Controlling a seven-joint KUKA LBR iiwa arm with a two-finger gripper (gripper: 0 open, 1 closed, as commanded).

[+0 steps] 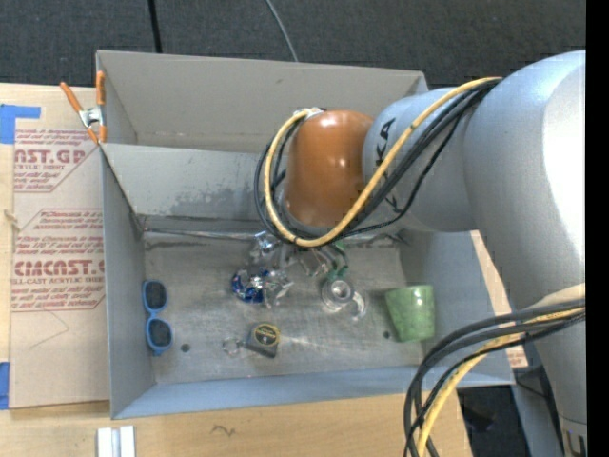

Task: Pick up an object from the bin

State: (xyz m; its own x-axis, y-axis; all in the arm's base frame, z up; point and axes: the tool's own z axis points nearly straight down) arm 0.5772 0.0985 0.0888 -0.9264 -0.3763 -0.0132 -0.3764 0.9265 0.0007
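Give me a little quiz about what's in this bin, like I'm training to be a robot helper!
1. Pick one: what lies by the left wall of the bin?
A) a red ball
B) blue sunglasses
C) a banana

2. True or false: the green cup sits on the right side of the bin.

3. Fill in the word: right beside the claw lies a small shiny thing coloured ____.

Key: 1 B; 2 true; 3 blue.
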